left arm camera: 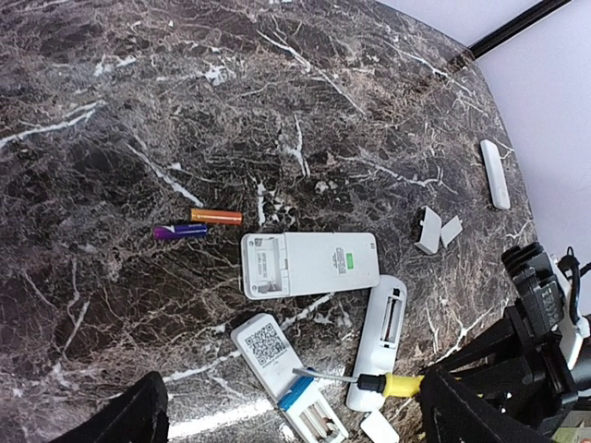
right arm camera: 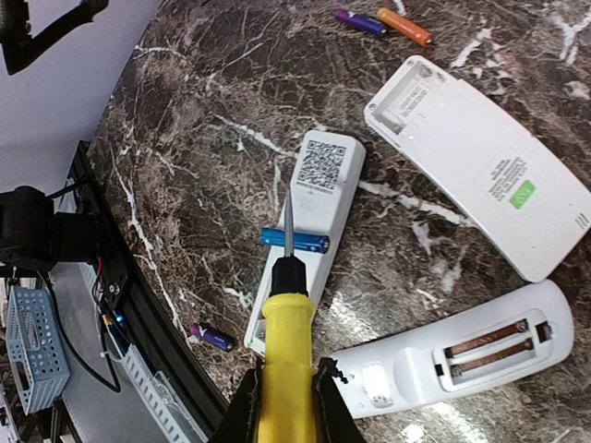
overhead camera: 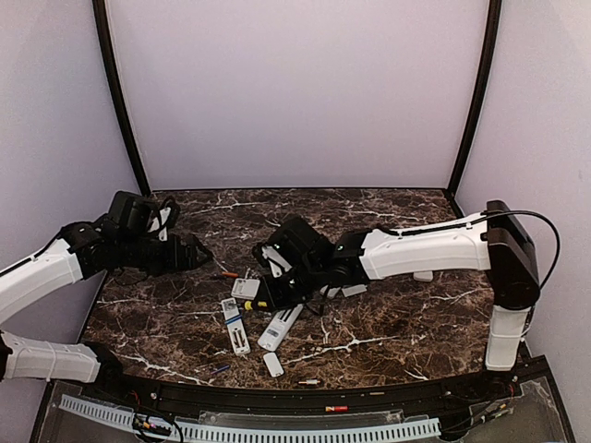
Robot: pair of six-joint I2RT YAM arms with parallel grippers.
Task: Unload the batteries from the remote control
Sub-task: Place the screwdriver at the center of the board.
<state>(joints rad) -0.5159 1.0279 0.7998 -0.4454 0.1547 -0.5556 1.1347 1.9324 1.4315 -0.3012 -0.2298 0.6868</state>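
While our right claw pinches the screwdriver mid-table, our left claw hangs wide open, empty, nearer the table edge.

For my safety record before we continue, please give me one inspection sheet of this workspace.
Surface: dark marble table.
Job's things: blue battery crosswise on the QR-code remote; orange battery and purple battery loose; green-sticker remote; open-backed remote, compartment empty.
Clutter: loose white covers.
End effectors: left end effector open, empty; right end effector shut on the yellow-handled screwdriver.
Cables: black cable on the right arm.
Surroundings: pale walls, black corner posts.
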